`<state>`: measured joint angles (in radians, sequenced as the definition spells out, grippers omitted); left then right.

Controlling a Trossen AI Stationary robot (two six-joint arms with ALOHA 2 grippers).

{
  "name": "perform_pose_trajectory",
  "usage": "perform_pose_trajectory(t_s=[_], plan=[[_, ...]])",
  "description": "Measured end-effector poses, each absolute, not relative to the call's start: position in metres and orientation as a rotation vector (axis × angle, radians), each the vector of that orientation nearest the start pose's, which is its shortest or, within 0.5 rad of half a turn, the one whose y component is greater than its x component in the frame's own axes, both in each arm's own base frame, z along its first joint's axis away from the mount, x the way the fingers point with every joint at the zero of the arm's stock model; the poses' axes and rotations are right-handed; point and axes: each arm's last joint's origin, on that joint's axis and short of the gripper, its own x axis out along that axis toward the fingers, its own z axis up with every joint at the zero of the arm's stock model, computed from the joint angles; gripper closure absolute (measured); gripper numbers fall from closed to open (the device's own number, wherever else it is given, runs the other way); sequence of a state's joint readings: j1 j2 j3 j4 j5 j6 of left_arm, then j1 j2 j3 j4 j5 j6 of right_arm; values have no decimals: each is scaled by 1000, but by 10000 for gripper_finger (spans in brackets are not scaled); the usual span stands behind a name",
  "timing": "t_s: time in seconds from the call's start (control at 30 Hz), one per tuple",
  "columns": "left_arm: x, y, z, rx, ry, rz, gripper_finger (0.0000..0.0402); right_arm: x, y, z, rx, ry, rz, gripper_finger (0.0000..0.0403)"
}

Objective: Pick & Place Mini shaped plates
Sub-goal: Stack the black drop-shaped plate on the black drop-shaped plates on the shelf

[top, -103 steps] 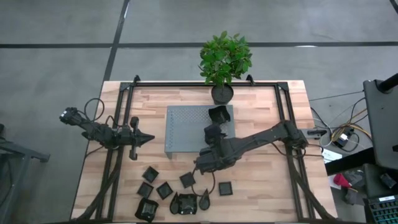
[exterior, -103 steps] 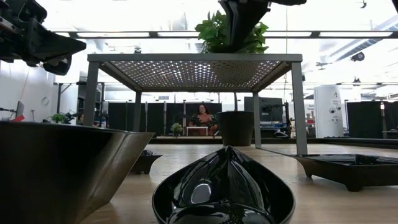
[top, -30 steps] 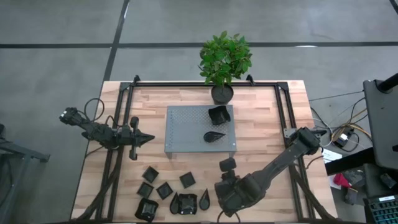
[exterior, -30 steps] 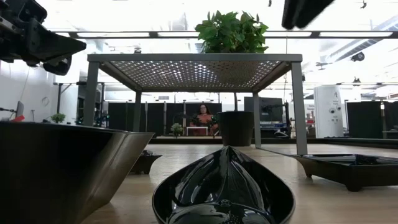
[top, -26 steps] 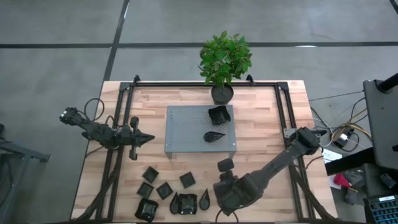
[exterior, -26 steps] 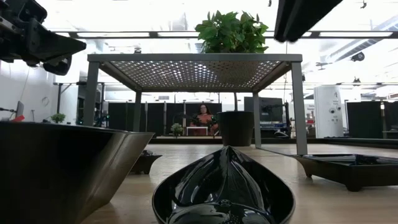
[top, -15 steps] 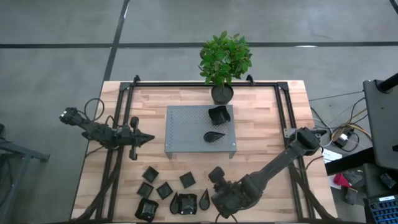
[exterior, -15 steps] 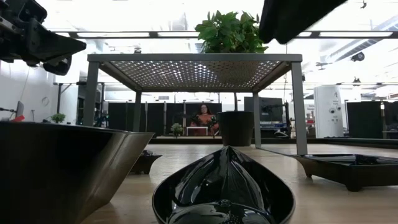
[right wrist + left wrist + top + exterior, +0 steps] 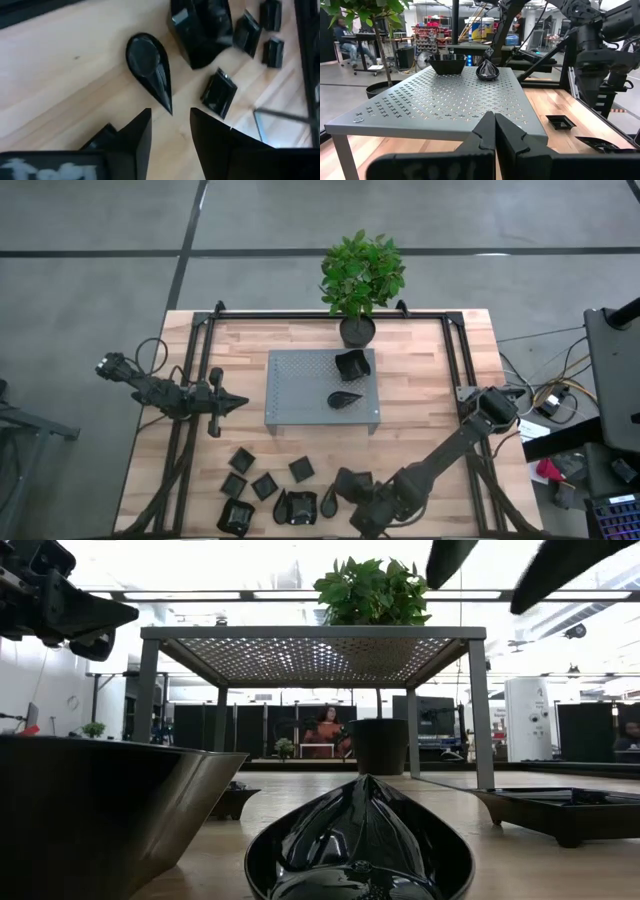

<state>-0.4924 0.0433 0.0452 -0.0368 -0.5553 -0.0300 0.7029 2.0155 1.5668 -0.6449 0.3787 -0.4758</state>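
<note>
Two small black plates already sit on the grey perforated platform (image 9: 320,388) at the middle of the table: a squarish dish (image 9: 351,365) at its far right corner, close to the plant pot (image 9: 357,330), and a teardrop plate (image 9: 344,398) just nearer the front edge; the rest of the little plates (image 9: 262,486) lie scattered on the wood in front of the platform, toward its left side, some square, some leaf-shaped, a few touching each other at the table's front edge; the right gripper (image 9: 349,486) hangs over this cluster's right end, in front of the platform, its jaws spread apart and empty; its wrist camera looks down between the two dark fingers (image 9: 131,136) at a teardrop plate (image 9: 149,68) lying flat on the wood, with a larger angular dish (image 9: 202,30) beside it and small square ones (image 9: 219,92) nearby; the left gripper (image 9: 226,404) waits to the left of the platform, pointing at it, its jaws pressed together with nothing between them.
</note>
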Motion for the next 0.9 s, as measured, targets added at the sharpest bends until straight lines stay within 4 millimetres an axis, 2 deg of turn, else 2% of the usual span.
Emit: perform_pose_trajectory(t_s=[0.4,0.73,0.9], plan=[[90,-31,172,-12,29,63,401,332,267,181,-1185,694,704,266],[90,-31,172,-13,29,63,401,343,255,166,-1165,607,789,281],[90,-31,172,-13,29,64,401,350,251,147,-1151,664,781,289]])
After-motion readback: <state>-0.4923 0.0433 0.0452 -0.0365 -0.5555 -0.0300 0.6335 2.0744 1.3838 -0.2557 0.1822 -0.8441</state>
